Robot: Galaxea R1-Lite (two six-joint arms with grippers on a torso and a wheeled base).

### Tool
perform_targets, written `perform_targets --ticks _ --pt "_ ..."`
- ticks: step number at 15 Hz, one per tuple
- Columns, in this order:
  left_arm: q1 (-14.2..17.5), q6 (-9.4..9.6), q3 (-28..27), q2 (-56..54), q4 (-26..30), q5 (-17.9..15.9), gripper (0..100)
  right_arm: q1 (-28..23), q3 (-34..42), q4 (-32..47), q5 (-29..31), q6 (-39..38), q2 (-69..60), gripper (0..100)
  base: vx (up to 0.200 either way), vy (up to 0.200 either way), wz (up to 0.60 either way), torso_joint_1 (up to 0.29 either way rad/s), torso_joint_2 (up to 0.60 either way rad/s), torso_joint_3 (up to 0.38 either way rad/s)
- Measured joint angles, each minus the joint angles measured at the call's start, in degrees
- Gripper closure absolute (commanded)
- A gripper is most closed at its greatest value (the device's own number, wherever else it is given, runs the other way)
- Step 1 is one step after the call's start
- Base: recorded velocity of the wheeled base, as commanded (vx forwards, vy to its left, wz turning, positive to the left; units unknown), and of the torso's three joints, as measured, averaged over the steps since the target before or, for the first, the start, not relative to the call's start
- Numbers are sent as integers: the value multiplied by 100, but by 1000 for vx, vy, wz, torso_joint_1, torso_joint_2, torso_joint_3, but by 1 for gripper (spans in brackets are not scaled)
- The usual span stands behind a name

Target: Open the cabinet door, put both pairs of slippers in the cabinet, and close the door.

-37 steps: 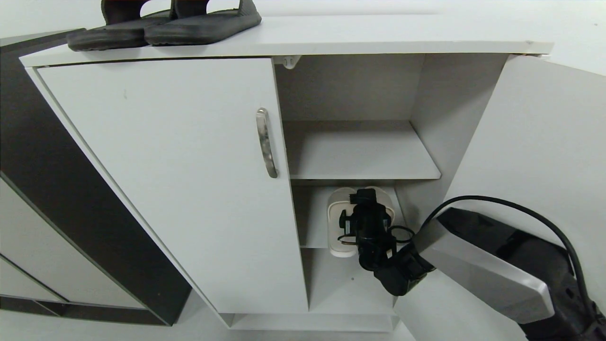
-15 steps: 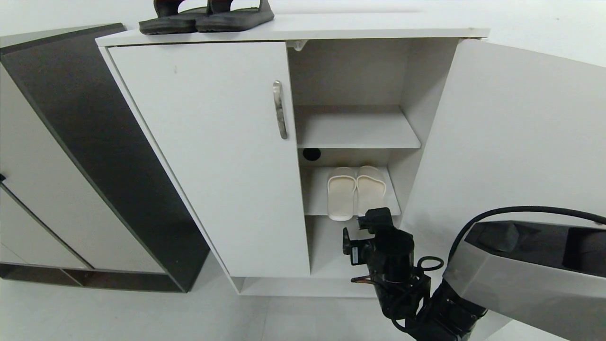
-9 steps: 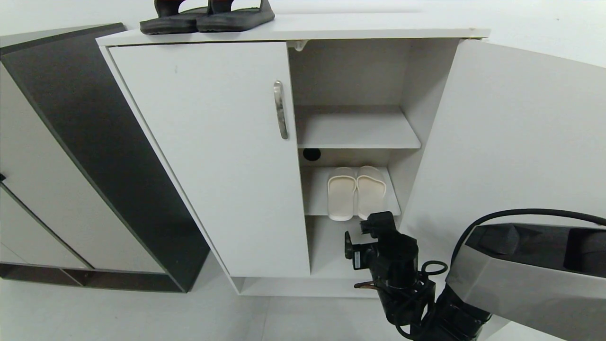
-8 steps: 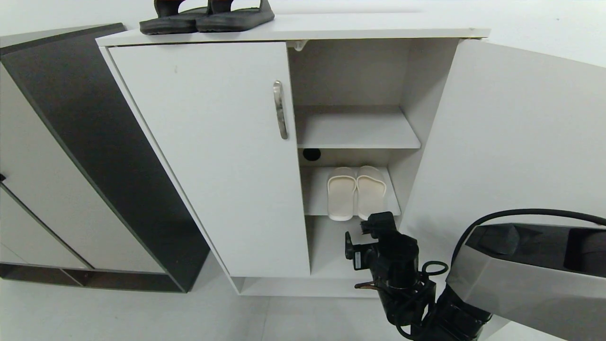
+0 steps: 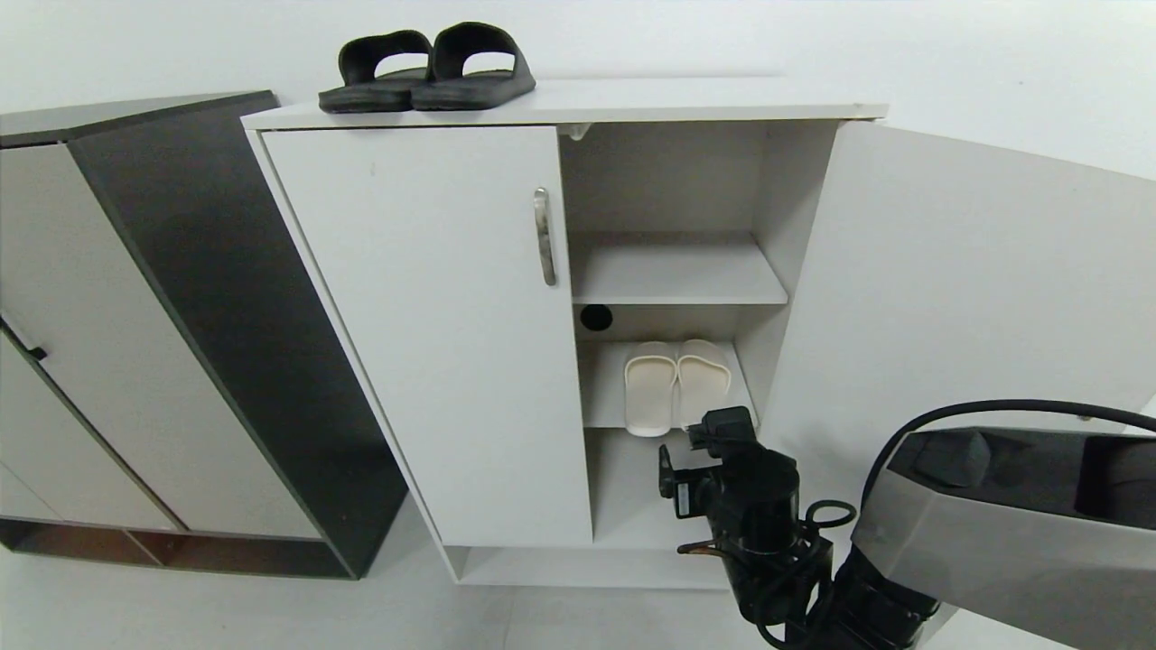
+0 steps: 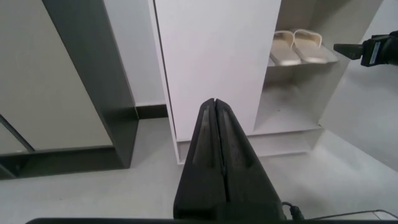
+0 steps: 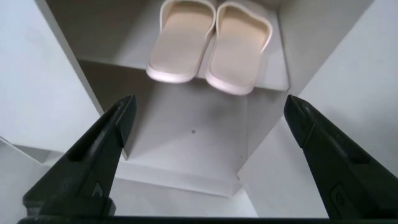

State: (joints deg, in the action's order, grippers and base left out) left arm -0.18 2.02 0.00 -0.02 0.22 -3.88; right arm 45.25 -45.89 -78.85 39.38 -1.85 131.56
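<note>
Cabinet: white, two doors. Right door swung wide open. Left door shut, with a metal handle at its inner edge.

Head view: black slippers lie side by side on the cabinet's top, above the left door. In the open half, cream slippers sit paired on the lower shelf, under the upper shelf, with their near ends at the shelf's front edge. A round hole shows in the cabinet's back wall between the two shelves. A dark cabinet stands just beside the cabinet's left side.

Right wrist view: right tool spread wide, nothing between its fingers. It hangs in front of the cabinet's open half. Through the gap show the cream slippers and the bottom compartment beneath them.

Left wrist view: left tool has its fingers pressed together and holds nothing. It sits low before the cabinet's shut left door, above the floor. This view also catches the right tool out in front of the open half, near the level of the slipper shelf and apart from the slippers.
</note>
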Motion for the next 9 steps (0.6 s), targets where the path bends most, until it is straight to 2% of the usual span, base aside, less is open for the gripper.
perform_targets --ticks 4,9 --pt "0 9 0 0 -1 0 100 0 82 -26 -18 2 -2 0 0 0 0 2 4 167" --pt "0 29 0 2 -4 0 100 -55 193 -101 -45 0 -9 0 0 0 0 0 0 12"
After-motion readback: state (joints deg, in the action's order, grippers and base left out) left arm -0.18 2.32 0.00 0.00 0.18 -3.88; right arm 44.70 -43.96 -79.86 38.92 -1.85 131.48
